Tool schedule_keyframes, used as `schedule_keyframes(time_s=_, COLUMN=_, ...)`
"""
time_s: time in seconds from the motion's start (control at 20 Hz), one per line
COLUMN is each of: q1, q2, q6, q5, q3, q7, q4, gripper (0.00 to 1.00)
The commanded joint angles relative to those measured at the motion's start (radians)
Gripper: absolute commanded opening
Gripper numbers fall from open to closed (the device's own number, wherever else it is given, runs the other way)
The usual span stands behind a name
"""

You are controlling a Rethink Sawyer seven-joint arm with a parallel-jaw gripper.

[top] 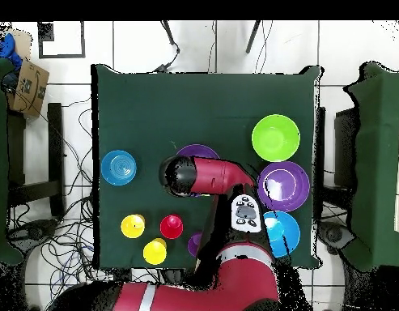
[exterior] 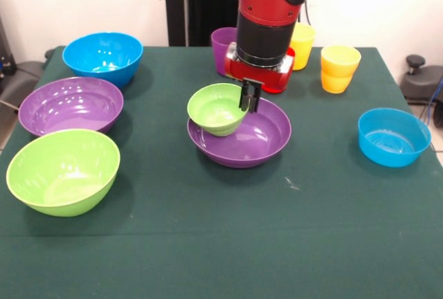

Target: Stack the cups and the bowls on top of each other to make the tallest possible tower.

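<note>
One arm, one step in hand: seating the small green bowl (exterior: 217, 108) into the purple bowl (exterior: 242, 135) at mid-table. Gripper (exterior: 249, 96) pinches the small bowl's right rim, one finger inside the wall, one outside, as far as the front view shows. The bowl hangs tilted, its lower side touching or nearly touching the purple bowl's near-left rim, so off-centre.

To do it well, my read: shift toward the purple bowl's centre, level the rim, lower until the bottoms meet, then release. Dropping it tilted risks a slide on glossy plastic and a crooked base for everything above.

Materials, big to small:
- Table (exterior: 208, 243): dark green cloth, matte, some grip.
- Large bowls: lime green (exterior: 62, 171), purple (exterior: 70, 106), blue (exterior: 102, 58), all at the front view's left, well apart from the stack. Glossy, round, smooth walls, wide mouths; stable as bases, slippery as seats.
- Small blue bowl (exterior: 393, 136): right side, alone, glossy, ringed floor.
- Cups: two yellow stacked (exterior: 340, 68), another yellow (exterior: 302, 46), purple (exterior: 223, 48), red (top: 171, 226) mostly hidden behind the wrist in the front view. Narrow, tapered, smooth; tippy if the seat is not level.

Tower so far: only these two bowls.
</note>
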Motion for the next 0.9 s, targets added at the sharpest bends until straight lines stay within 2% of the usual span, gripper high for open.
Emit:
schedule_keyframes(time_s=0.05, q1=-0.007, q2=0.009, q6=-0.051, q5=0.016, q3=0.102, q7=0.093, q4=0.043, gripper=0.0)
schedule_keyframes(time_s=0.9, q1=0.006, q2=0.017, q6=-0.068, q5=0.023, q3=0.099, q7=0.121, q4=0.047, gripper=0.0)
